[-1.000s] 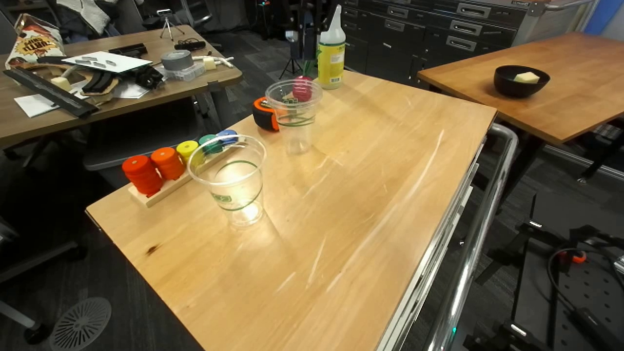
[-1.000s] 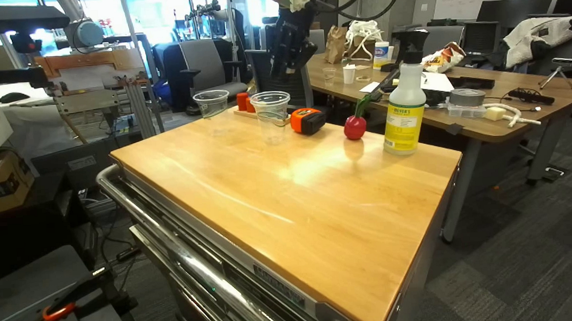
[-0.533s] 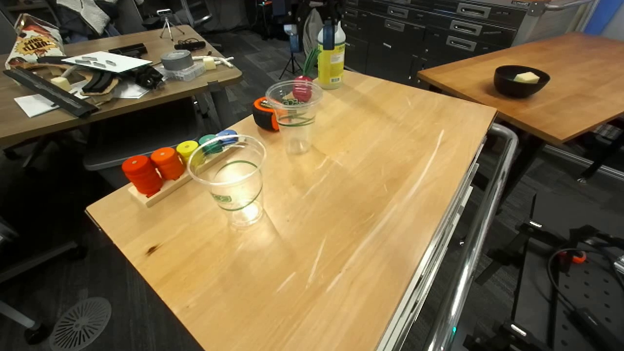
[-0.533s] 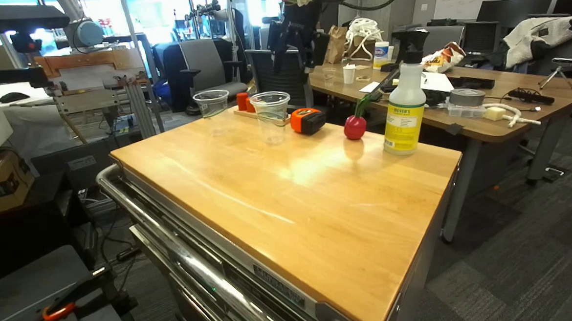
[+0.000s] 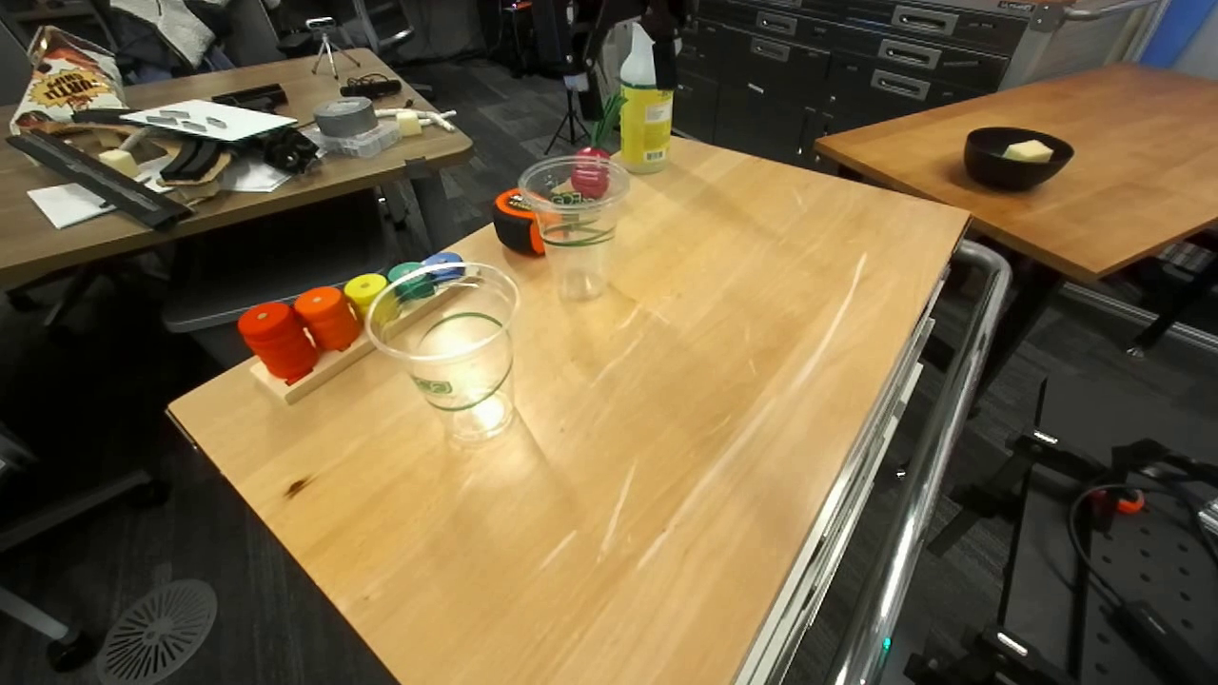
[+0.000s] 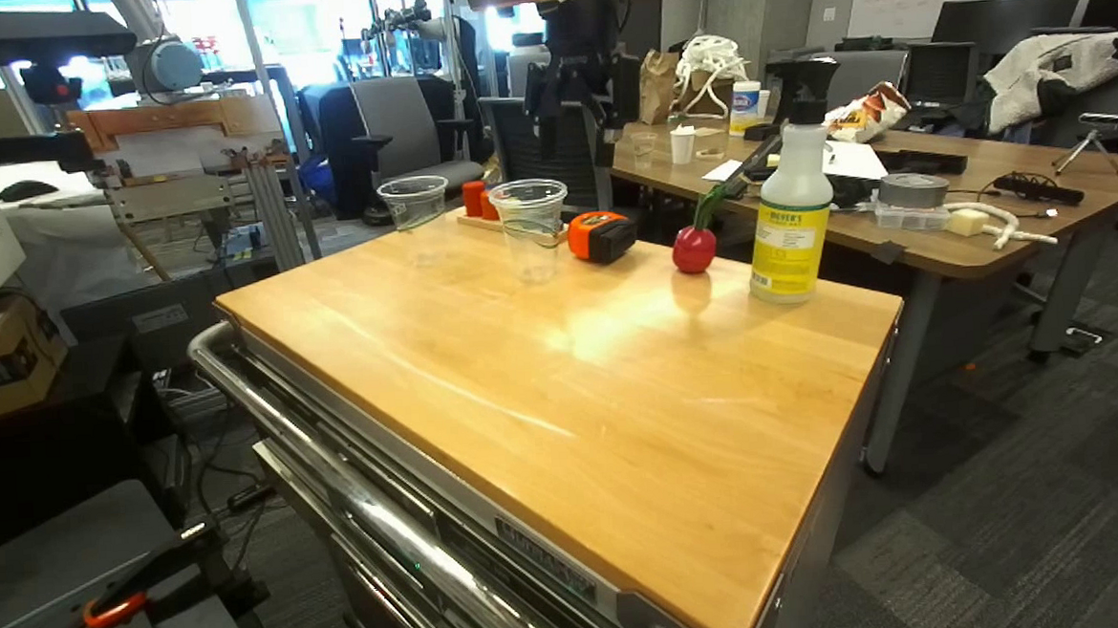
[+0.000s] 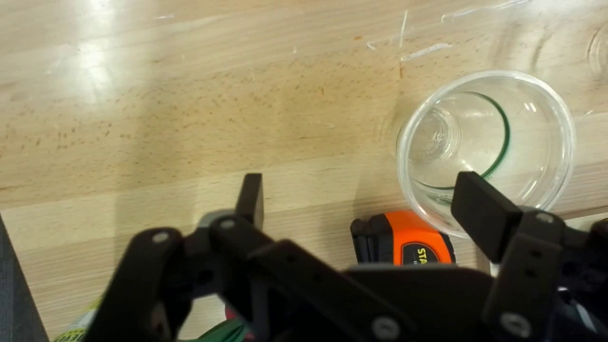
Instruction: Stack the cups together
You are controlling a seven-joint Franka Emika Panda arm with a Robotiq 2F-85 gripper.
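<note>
Two clear plastic cups stand upright and apart on the wooden tabletop. One cup (image 5: 576, 228) is beside the tape measure; the other cup (image 5: 457, 366) stands by the coloured rings. Both also show in an exterior view, the tape-side cup (image 6: 530, 229) and the ring-side cup (image 6: 414, 203). My gripper (image 7: 363, 194) is open with nothing held, its fingers wide apart above the table. In the wrist view the right finger (image 7: 479, 209) overlaps the near rim of the tape-side cup (image 7: 494, 123), well above it. Only a curved bit of the ring-side cup (image 7: 599, 52) shows at the right edge.
An orange and black tape measure (image 7: 420, 237) lies right against the tape-side cup in view. A red radish (image 6: 694, 249) with green leaves and a spray bottle (image 6: 789, 235) stand along the same edge. Wooden rings (image 5: 328, 319) sit on a narrow base near the corner.
The gripper's fingers have spread apart, and the hand has turned from tilted to more upright above the back edge. Neither cup has moved.
</note>
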